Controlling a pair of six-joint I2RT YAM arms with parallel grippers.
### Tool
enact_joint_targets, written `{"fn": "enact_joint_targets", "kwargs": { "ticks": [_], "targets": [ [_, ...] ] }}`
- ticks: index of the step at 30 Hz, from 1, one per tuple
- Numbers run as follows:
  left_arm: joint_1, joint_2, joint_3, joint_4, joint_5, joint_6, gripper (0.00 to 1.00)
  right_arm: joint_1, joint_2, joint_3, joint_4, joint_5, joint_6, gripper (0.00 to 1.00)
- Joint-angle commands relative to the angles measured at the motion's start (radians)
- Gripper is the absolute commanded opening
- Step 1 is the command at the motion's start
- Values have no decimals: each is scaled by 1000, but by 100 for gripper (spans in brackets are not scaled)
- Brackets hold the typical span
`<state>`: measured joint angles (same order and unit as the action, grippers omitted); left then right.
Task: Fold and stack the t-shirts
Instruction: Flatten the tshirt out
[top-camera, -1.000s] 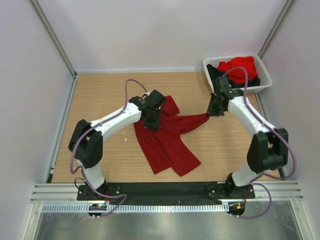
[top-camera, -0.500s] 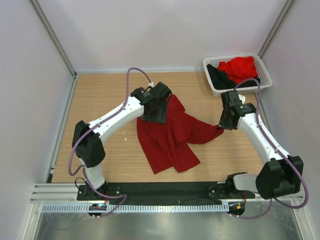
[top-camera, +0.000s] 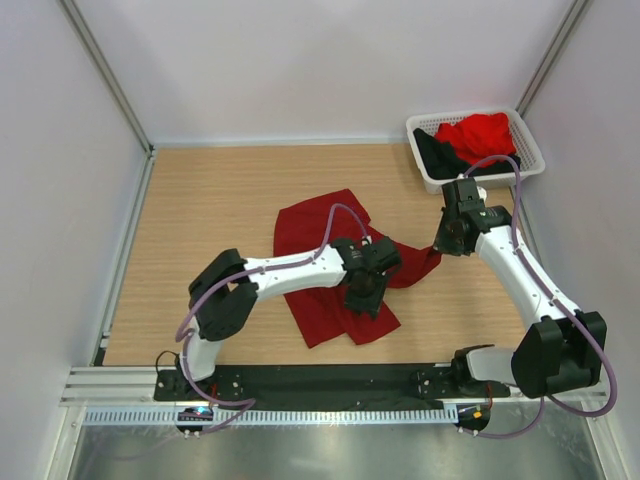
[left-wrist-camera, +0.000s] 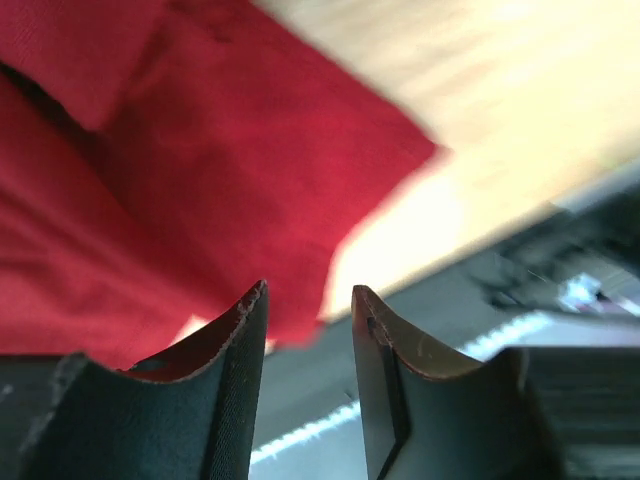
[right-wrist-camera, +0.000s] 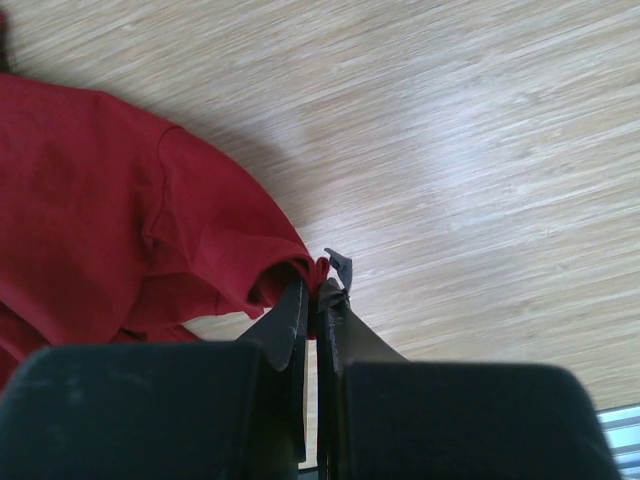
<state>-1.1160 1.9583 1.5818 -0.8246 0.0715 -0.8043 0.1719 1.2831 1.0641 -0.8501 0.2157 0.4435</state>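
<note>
T-shirts: three; crimson t-shirt (top-camera: 310, 225) spread on worktop (top-camera: 200, 220), bright red t-shirt (top-camera: 480, 135) and black t-shirt (top-camera: 435, 152) heaped in one basket (top-camera: 480, 181). Claws: two; left claw (left-wrist-camera: 308, 300) parted, empty, over near corner of crimson t-shirt; right claw (right-wrist-camera: 318, 285) pinched closed on its edge.

Wooden table (top-camera: 200, 200) (light grain) boxed by plain white walls (top-camera: 330, 70), evenly lit.

Rumpled crimson t-shirt (top-camera: 308, 225) sprawls; red shirt (top-camera: 478, 135) and apparently black shirt (top-camera: 435, 155) crumpled in basket (top-camera: 533, 146).
</note>
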Motion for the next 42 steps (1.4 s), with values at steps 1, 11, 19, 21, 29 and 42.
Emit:
{"fn": "enact_joint_targets", "kwargs": {
  "ticks": [1, 11, 19, 21, 29, 42],
  "targets": [
    [28, 31, -51, 25, 27, -29, 40, 0, -19, 17, -1, -25, 0, 1],
    [62, -79, -333, 12, -99, -75, 32, 11, -31, 22, -20, -68, 8, 1],
    [136, -234, -477, -135, -283, -56, 32, 61, -50, -9, -12, -99, 17, 1],
    [159, -269, -488, -174, -331, -52, 33, 66, -56, -18, -12, -93, 12, 1],
    [245, -386, -438, -246, -357, -41, 28, 93, -44, -21, -9, -75, -6, 1],
    [-57, -219, -273, -159, -223, -225, 34, 106, -22, 4, -14, -58, -20, 1]
  ]
}}
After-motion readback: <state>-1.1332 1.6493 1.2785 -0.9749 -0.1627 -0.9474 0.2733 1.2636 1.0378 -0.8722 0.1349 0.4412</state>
